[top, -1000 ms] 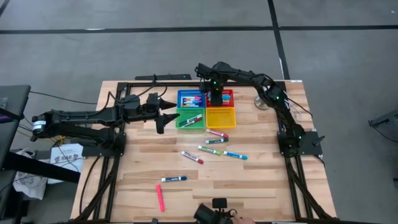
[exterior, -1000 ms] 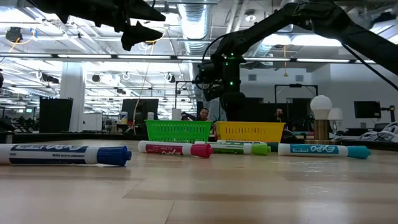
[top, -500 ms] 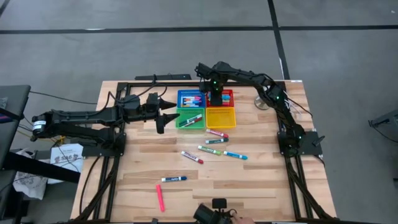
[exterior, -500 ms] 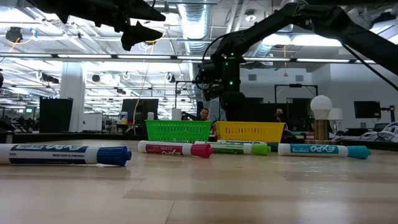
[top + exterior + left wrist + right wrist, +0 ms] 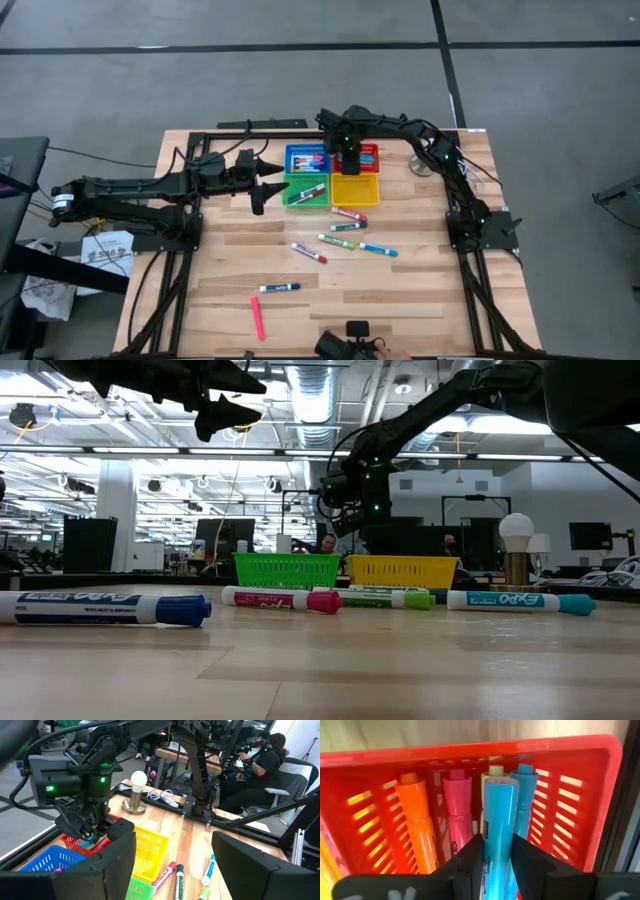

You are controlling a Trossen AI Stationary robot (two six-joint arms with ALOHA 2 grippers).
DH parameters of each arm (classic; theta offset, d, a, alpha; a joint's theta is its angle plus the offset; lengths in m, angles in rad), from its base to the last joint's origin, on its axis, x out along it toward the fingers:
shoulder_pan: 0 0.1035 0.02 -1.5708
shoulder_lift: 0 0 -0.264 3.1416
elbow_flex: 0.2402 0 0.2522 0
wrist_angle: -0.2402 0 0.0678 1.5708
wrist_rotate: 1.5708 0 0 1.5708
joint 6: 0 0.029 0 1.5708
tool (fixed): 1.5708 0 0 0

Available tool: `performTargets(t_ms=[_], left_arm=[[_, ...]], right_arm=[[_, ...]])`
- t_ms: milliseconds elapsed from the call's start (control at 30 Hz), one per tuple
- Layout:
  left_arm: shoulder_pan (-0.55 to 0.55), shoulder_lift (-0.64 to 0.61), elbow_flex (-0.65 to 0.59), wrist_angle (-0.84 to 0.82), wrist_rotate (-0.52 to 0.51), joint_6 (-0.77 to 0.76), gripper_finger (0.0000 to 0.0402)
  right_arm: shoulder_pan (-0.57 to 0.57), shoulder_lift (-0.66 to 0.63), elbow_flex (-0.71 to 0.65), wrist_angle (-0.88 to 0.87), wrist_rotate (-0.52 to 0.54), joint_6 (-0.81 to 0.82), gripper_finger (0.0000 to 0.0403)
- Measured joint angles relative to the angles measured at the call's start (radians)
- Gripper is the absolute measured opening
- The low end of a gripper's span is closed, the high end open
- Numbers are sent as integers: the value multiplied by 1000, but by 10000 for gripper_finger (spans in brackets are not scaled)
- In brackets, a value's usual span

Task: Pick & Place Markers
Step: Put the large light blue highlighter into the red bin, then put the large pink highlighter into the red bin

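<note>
Fingers of my right hand (image 5: 495,851) are loosening around the light-blue marker (image 5: 495,820) — easing apart over the last second, though it sits between them yet, over the red basket (image 5: 580,770). Release looks underway; seven markers wait on the worktop (image 5: 420,290), my left hand (image 5: 268,180) open beside the baskets.

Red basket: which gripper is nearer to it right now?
Right. The right gripper hangs directly over the red basket, holding a light blue marker. The left gripper waits beyond the green basket, off to the side.
</note>
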Motion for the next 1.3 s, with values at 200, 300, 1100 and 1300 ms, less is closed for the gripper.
performTargets(t_ms=[200,300,1100,1300], left_arm=[[0,0,0,0,0,0,260],[0,0,0,0,0,0,260],[0,0,0,0,0,0,260],[0,0,0,0,0,0,260]], right_arm=[[8,0,0,0,-2,-16,85],[15,0,0,0,-7,-32,85],[53,0,24,-40,124,-61,201],[80,-15,123,-133,204,-39,217]])
